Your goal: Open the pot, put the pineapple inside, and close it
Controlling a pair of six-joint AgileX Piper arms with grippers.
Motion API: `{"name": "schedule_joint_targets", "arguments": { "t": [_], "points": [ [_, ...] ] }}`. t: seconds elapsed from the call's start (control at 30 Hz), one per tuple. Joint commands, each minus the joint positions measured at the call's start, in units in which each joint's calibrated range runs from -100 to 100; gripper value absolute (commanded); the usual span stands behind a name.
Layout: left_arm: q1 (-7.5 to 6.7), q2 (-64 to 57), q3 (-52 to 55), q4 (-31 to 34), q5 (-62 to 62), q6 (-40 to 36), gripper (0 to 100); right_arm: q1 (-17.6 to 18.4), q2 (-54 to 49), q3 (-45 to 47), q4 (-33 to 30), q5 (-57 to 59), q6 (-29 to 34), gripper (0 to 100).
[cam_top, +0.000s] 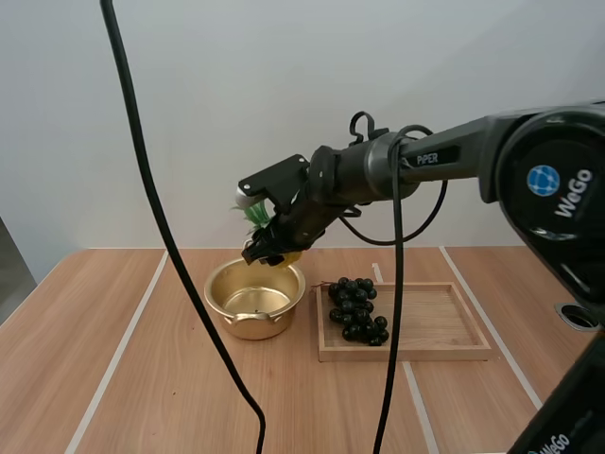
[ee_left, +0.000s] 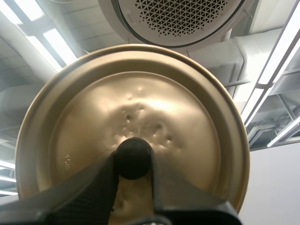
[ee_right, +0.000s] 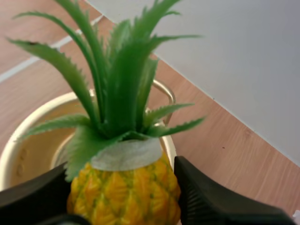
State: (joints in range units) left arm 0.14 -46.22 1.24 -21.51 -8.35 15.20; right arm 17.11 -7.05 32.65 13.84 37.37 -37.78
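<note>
The right gripper (cam_top: 272, 248) hangs just above the far rim of the open pot (cam_top: 224, 284), its black fingers clamped on the yellow body of the pineapple (ee_right: 125, 193). The fruit's long axis runs across the fingers, with the green crown tilted up over the pot's mouth. The drop is judged to lie straight below and slightly toward the robot. This arm is the nearer one to the pot.

The left gripper (ee_left: 133, 163) is pinched tight on the black knob (ee_left: 133, 157) of the gold lid (ee_left: 140, 103), which is raised clear of the table.

Beside the pot, apart from it, a wooden tray (cam_top: 440, 326) carries a bunch of dark grapes (cam_top: 354, 307).

Readable lettering: "PiPER" on the right arm (cam_top: 444, 156), and "WeGo" beside a blue globe mark on its big joint. A faint stamp near the lid's rim cannot be read.
</note>
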Motion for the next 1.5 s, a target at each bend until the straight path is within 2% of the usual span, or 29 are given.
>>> {"name": "schedule_joint_targets", "arguments": {
  "t": [0.0,0.37,0.57,0.77,1.1,1.47],
  "points": [
    [-0.1,-0.27,-0.41,-0.05,-0.49,0.19,0,-0.02,1.2,-0.44,-0.92,-1.09,-0.56,0],
    [-0.1,-0.27,-0.41,-0.05,-0.45,-0.02,0,0.17,1.93,-0.44,-0.92,-1.04,-1.89,0],
    [-0.1,-0.27,-0.41,-0.05,-0.45,-0.02,0,1.74,2.47,-0.44,-0.92,-0.85,-4.43,0],
    [-0.1,-0.27,-0.41,-0.05,0.92,0.14,0,3.6,4.85,-0.44,-2.26,-0.4,-4.43,0],
    [-0.1,-0.27,-0.41,-0.05,0.92,0.14,0,3.6,10.5,-0.44,-6.92,0.4,-2.61,0],
    [-0.1,-0.27,-0.41,-0.05,0.92,0.14,0,3.6,12.9,-0.44,-7.37,2.04,-2.4,0]
  ]
}}
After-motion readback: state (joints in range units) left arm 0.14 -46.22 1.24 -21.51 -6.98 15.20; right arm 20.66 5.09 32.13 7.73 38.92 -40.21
